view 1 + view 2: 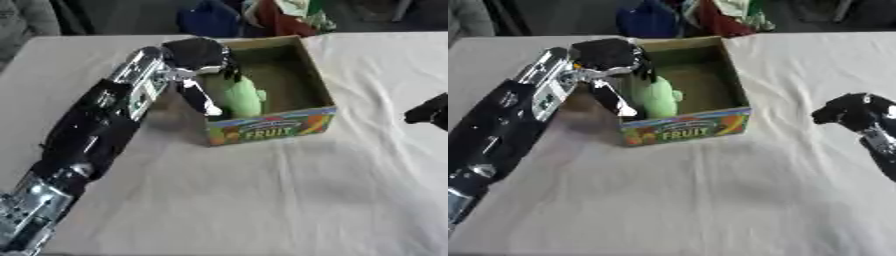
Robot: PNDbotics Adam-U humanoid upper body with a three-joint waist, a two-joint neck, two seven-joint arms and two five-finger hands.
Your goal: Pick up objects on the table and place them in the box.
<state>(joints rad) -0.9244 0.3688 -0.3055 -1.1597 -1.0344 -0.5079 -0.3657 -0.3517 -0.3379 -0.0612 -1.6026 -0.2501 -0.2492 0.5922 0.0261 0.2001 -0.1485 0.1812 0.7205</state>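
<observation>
Now your left hand (pixel 197 55) hangs over the near-left corner of the open cardboard fruit box (pixel 302 122); its fingers (pixel 199 97) point nearly sideways, curled round the upright light-green soft object (pixel 242 97), already inside. Your right hand (pixel 852 112) idles well apart above the bench (pixel 710 200); I cannot tell its fingers.
</observation>
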